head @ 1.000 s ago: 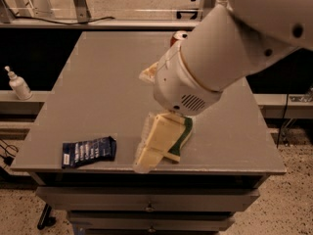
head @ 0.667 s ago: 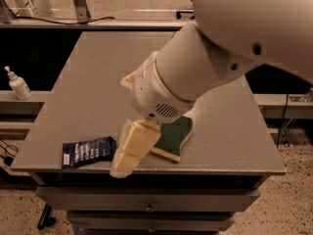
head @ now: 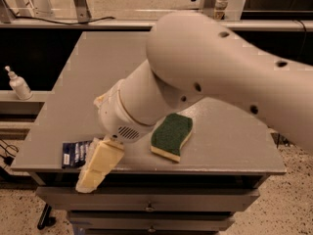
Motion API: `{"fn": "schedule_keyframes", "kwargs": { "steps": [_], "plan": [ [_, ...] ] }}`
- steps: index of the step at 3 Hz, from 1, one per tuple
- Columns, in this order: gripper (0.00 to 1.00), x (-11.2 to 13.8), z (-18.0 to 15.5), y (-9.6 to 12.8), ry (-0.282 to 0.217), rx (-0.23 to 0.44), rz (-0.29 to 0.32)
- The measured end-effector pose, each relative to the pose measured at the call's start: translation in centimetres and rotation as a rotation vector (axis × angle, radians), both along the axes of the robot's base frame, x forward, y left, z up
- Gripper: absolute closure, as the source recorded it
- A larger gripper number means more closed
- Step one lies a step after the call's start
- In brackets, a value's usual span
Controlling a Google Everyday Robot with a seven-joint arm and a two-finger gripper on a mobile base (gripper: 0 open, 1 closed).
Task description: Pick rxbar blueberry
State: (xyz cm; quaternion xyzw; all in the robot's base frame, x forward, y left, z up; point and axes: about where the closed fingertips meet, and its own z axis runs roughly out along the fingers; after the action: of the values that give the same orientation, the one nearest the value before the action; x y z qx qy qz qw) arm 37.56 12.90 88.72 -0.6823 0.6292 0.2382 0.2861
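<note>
The large, rounded off-white robot arm point(head: 205, 67) fills a large part of my view. It reaches in from the right over the grey, flat-topped rectangular table point(head: 98, 72) and slopes down toward the table's front left corner. Grey drawer fronts point(head: 146, 199) with small handles sit under the table's front edge.

The cream-coloured gripper point(head: 98, 168) sticks out of the arm's ribbed wrist at the table's front left. It angles downward and to the left, so its tip hangs past the table's front edge. The gripper is open, but from here I cannot tell if it is touching anything.

A curvy sponge with a dark-green top and a yellow base point(head: 171, 135) lies flat near the table's front edge, about halfway along, just right of the wrist.

The rxbar blueberry point(head: 74, 153), a flat, crinkly dark-blue wrapper with white lettering, lies on the table at the front left corner. Its right end is hidden behind the gripper.

A small white pump bottle point(head: 19, 84) stands on a ledge off the table's left side.
</note>
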Motion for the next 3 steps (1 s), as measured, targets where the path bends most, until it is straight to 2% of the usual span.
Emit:
{"fn": "schedule_keyframes", "kwargs": {
  "steps": [1, 3],
  "plan": [
    [0.00, 0.0, -2.2, 1.3, 0.011, 0.002, 0.000],
    [0.00, 1.9, -5.1, 1.8, 0.015, -0.018, -0.028]
  ]
}}
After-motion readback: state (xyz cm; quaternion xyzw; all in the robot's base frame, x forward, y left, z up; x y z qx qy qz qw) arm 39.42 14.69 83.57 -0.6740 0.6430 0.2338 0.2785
